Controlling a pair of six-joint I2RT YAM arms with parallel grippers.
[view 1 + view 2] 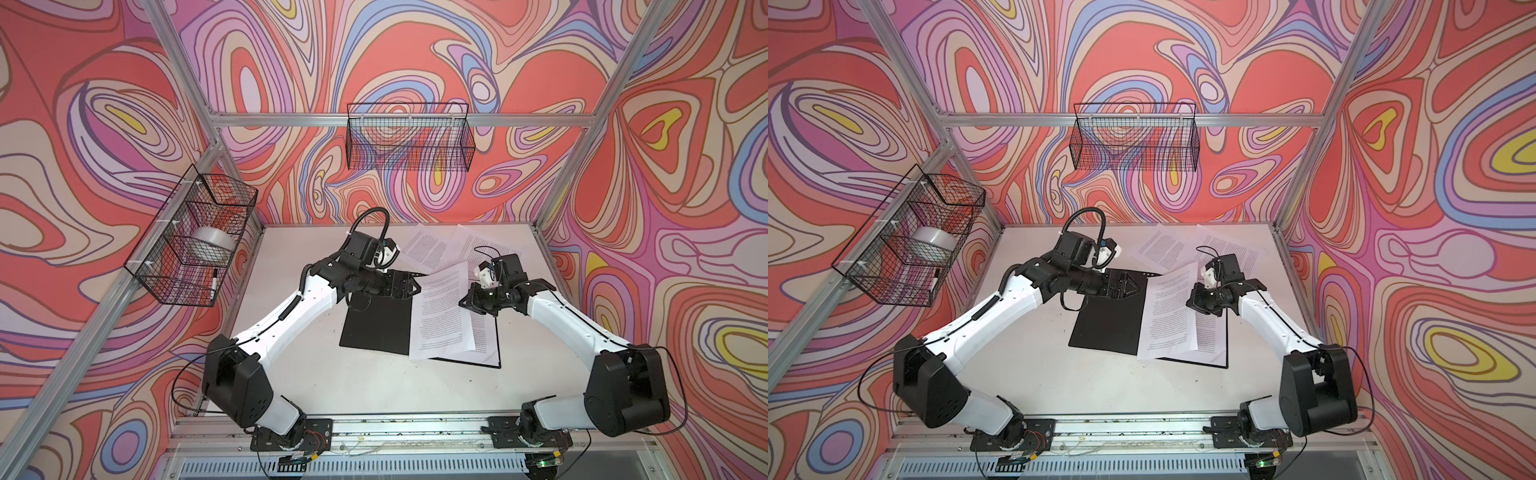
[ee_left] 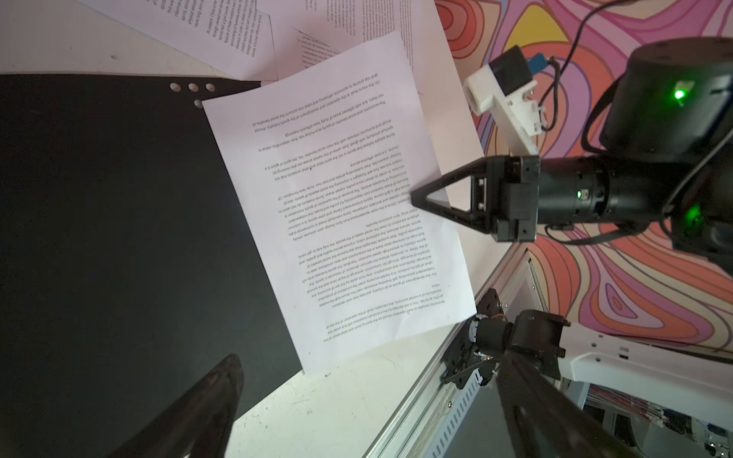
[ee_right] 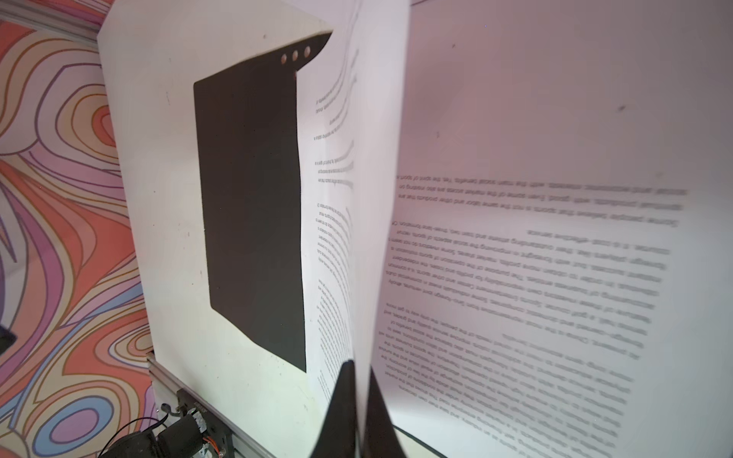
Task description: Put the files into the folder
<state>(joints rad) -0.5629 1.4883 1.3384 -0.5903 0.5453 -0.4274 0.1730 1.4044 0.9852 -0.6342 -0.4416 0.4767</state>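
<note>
The right gripper [image 2: 416, 198] pinches the printed sheet [image 1: 440, 316] at its three-o'clock edge; the left gripper [image 1: 405, 286] gapes wide, empty. Nudge the sheet toward three o'clock, square over the open folder [image 1: 374, 328], before releasing.

The folder [image 1: 376, 328] shows a matt black inside, the files [image 1: 442, 316] thin white paper, the table [image 1: 353, 386] smooth.

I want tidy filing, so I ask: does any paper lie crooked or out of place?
Yes. The top sheet, pinched by the right hand, lies tilted across the open folder, not square with it. More sheets lie fanned on the table beyond the folder.
</note>
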